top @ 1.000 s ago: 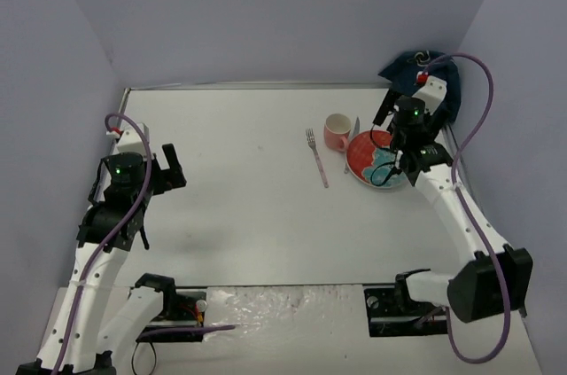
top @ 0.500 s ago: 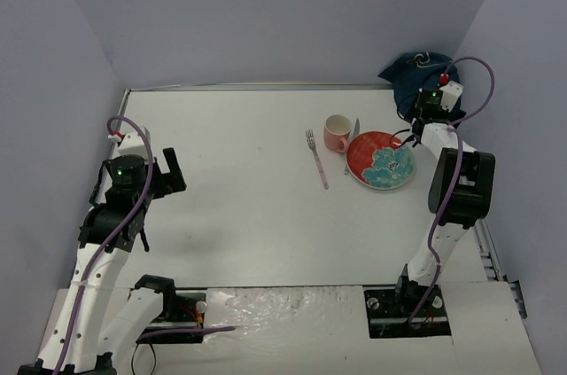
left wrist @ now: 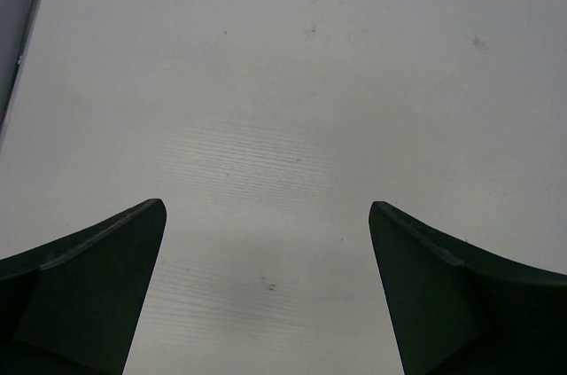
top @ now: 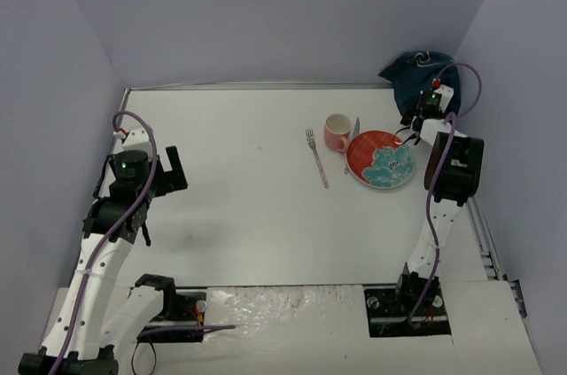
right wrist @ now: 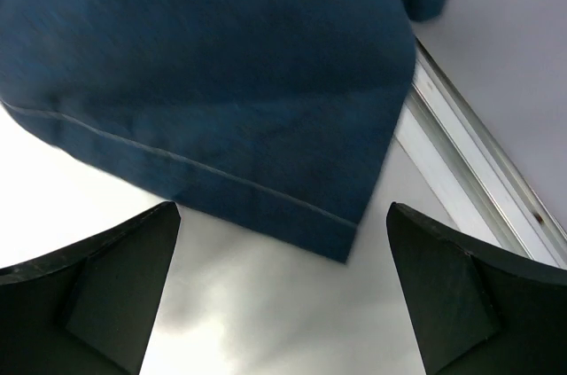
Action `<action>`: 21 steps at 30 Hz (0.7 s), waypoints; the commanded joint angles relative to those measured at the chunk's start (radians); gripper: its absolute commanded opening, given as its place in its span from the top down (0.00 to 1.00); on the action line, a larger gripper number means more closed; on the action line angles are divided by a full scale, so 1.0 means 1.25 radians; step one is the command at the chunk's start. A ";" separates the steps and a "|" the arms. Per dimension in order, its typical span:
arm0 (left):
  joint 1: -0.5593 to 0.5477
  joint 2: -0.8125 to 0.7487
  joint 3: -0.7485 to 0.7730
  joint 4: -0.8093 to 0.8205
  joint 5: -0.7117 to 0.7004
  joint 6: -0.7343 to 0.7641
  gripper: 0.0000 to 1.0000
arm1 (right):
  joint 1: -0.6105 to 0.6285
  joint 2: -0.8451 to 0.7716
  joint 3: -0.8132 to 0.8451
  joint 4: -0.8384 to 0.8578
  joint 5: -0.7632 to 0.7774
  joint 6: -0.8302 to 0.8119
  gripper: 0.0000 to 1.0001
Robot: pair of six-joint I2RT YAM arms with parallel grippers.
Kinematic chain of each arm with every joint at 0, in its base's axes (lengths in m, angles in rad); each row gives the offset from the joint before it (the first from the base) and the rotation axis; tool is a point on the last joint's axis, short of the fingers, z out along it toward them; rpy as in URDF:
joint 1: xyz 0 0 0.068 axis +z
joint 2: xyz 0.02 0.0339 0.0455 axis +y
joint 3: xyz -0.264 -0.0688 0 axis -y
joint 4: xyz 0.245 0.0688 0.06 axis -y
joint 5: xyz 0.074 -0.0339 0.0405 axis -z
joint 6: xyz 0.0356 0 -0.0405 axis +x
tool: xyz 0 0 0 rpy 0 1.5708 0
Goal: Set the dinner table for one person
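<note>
The white dinner table (top: 248, 207) carries a red plate with a blue flower (top: 381, 160), a pink cup (top: 336, 131), a fork (top: 316, 156) and a knife (top: 353, 143) at the back right. A crumpled dark blue cloth (top: 416, 74) lies in the far right corner. My right gripper (top: 415, 113) is open and empty just in front of it. In the right wrist view the cloth's hemmed corner (right wrist: 221, 65) lies just beyond the gripper (right wrist: 282, 208). My left gripper (top: 171, 167) is open and empty over bare table at the left, as the left wrist view (left wrist: 266, 205) also shows.
Purple walls close in the table on the left, back and right. The metal table edge (right wrist: 461, 153) runs right beside the cloth corner. The arm bases and a crinkled transparent sheet (top: 266, 304) are at the near edge.
My right arm has swung from above the plate up and back to the far right corner, close to the blue cloth. The left arm has barely moved.
</note>
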 commanded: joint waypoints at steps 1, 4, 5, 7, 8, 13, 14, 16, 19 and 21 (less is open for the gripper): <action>0.009 0.012 0.010 0.028 0.006 0.013 0.03 | -0.006 0.024 0.119 -0.043 -0.031 -0.009 0.00; 0.011 0.015 0.012 0.027 0.005 0.013 0.03 | -0.008 0.055 0.158 -0.099 -0.038 0.003 0.00; 0.012 0.016 0.012 0.027 0.005 0.013 0.03 | -0.008 0.062 0.173 -0.110 -0.039 0.005 0.00; 0.012 0.018 0.012 0.027 0.006 0.014 0.03 | -0.009 0.077 0.193 -0.132 -0.049 0.011 0.00; 0.012 0.017 0.010 0.027 0.007 0.014 0.03 | -0.011 0.082 0.198 -0.140 -0.053 0.016 0.00; 0.012 0.018 0.010 0.027 0.008 0.013 0.03 | -0.017 0.106 0.209 -0.174 -0.061 0.053 0.01; 0.011 0.019 0.010 0.027 0.009 0.013 0.03 | -0.017 0.112 0.209 -0.182 -0.063 0.056 0.02; 0.012 0.019 0.010 0.027 0.009 0.013 0.03 | -0.018 0.122 0.212 -0.196 -0.063 0.062 0.10; 0.012 0.019 0.010 0.026 0.010 0.014 0.03 | -0.018 0.136 0.214 -0.208 -0.072 0.066 0.31; 0.012 0.019 0.010 0.027 0.009 0.013 0.03 | -0.017 0.138 0.210 -0.208 -0.074 0.068 0.43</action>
